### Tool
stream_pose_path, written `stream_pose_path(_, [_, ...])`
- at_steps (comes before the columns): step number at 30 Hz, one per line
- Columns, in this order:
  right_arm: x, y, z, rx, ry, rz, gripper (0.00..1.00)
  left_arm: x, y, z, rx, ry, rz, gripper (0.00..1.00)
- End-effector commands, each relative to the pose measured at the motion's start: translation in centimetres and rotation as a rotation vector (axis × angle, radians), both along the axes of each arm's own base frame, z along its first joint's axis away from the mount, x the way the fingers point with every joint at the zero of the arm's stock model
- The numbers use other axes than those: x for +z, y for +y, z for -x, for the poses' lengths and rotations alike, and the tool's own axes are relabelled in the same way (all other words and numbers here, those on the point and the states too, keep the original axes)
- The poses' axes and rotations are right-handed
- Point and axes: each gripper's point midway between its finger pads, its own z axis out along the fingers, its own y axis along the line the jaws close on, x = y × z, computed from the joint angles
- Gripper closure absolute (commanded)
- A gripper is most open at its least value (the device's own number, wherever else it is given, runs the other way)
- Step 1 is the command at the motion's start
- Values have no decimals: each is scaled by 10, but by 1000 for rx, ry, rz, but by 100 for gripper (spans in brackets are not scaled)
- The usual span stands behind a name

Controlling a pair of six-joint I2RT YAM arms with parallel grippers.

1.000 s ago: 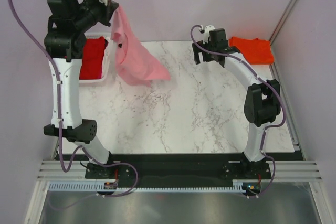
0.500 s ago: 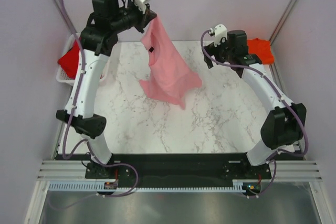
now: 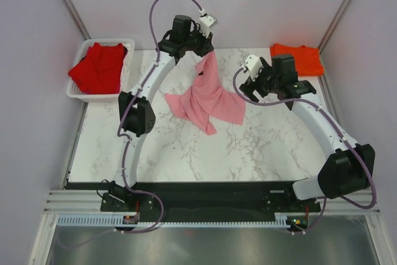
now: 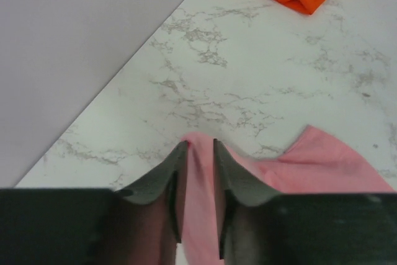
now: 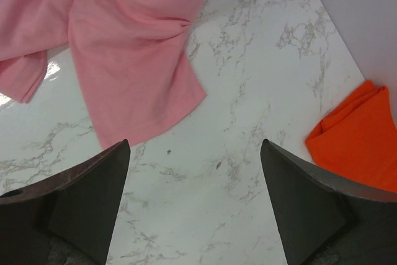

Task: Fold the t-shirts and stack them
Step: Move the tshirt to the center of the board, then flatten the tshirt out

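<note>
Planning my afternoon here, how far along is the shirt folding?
Looks done: the orange shirt lies folded at the far right corner. In hand: the left gripper pinches the pink shirt, which lies crumpled on the table; the right gripper hangs open beside it. Left: folding pink, then the red shirt heaped in the basket, then stacking.

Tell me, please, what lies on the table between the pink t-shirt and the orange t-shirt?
Only bare marble table separates the pink t-shirt from the orange t-shirt in the right wrist view; the top view shows the open right gripper above it.
</note>
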Motion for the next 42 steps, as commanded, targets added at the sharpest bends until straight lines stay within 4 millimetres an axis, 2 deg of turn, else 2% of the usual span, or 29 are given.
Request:
stream_pose_path(1, [-3,27,21,242,-48,76,5,93,-28,-12,38,-280,129,65])
stream_pose_path(3, [-19,39,25,309,-24,112,9,91,-23,-17,98,-281,115,53])
stream_pose_path(4, [-26,41,27,331,-13,132,11,106,-14,-14,130,-307,117,45])
stream_pose_path(5, [-34,43,28,344,7,142,14,91,-3,-19,188,-287,77,40])
stream_pose_path(6, [-48,45,28,353,47,150,17,93,6,-17,212,-295,53,37])
stream_pose_path(7, [-57,46,30,361,71,155,19,110,18,-8,232,-315,53,35])
stream_pose_path(8, [-65,45,31,364,91,163,22,88,31,-6,255,-271,8,34])
stream_pose_path(9, [-78,45,30,369,120,173,24,84,40,0,265,-258,-6,34])
stream_pose_path(10, [-89,43,33,373,147,183,26,104,57,12,283,-277,3,34])
stream_pose_path(11, [-95,43,34,392,151,199,29,76,65,19,286,-218,-35,34])
stream_pose_path(16, [-128,41,43,479,200,260,41,61,113,53,362,-150,-90,33])
stream_pose_path(17, [-136,41,44,495,219,272,49,47,120,59,372,-121,-114,33])
stream_pose_path(18, [-140,44,47,520,223,286,52,54,126,67,377,-129,-119,33])
stream_pose_path(20, [-148,47,46,532,250,291,56,39,133,77,382,-101,-147,33])
stream_pose_path(21, [-150,49,46,539,259,292,57,41,135,82,381,-107,-153,33])
stream_pose_path(26, [-165,51,49,582,312,334,57,22,141,94,382,-62,-178,33])
stream_pose_path(29, [-174,49,50,590,331,372,53,21,142,95,381,-60,-180,32])
stream_pose_path(35, [-186,45,46,568,361,405,55,24,145,91,388,-72,-186,32])
stream_pose_path(42, [-198,41,45,530,413,419,77,11,148,96,386,-47,-206,32])
